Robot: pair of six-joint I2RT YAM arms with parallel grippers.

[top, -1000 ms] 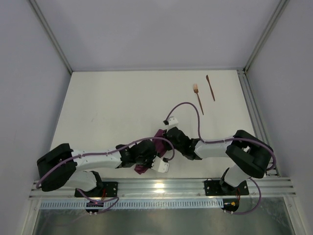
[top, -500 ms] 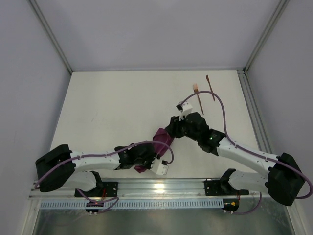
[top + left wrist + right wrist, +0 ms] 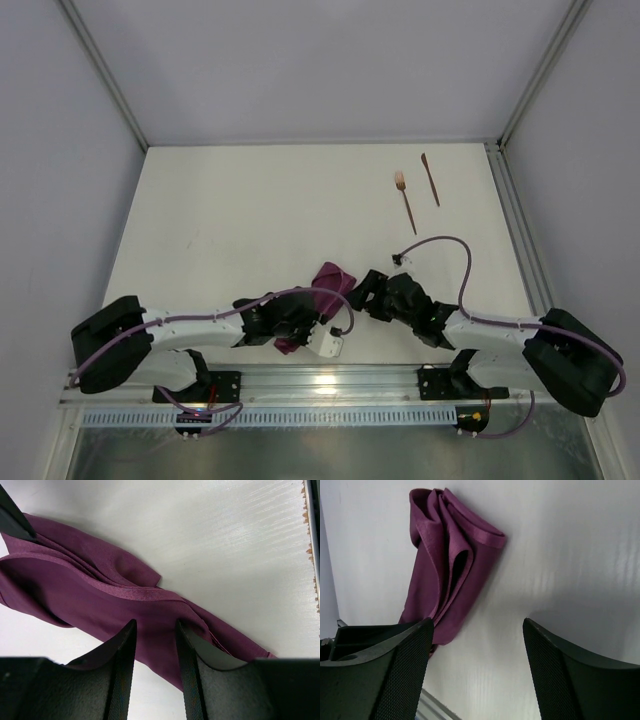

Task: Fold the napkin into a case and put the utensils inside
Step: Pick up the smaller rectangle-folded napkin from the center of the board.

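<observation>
The magenta-purple napkin [image 3: 335,278] lies bunched in loose folds near the table's front edge, not formed into a case. My left gripper [image 3: 305,318] sits over its middle. In the left wrist view that gripper [image 3: 155,625] has its jaws partway open over the napkin [image 3: 90,587], with no fold gripped between them. My right gripper [image 3: 362,292] stands just right of the cloth's far end. In its own view the right gripper [image 3: 477,625] is wide open and empty, with the napkin [image 3: 452,565] beyond its left finger. The utensils, a copper fork [image 3: 404,198] and knife [image 3: 430,180], lie side by side at the far right.
A metal rail [image 3: 330,382] runs along the near edge behind the arm bases. Another rail [image 3: 512,225] borders the table's right side. The right arm's purple cable [image 3: 440,243] loops above the table between the napkin and the utensils.
My right gripper was shut at the napkin, then opened and moved up and right. It has drawn back toward the front edge. The left gripper stayed put.
</observation>
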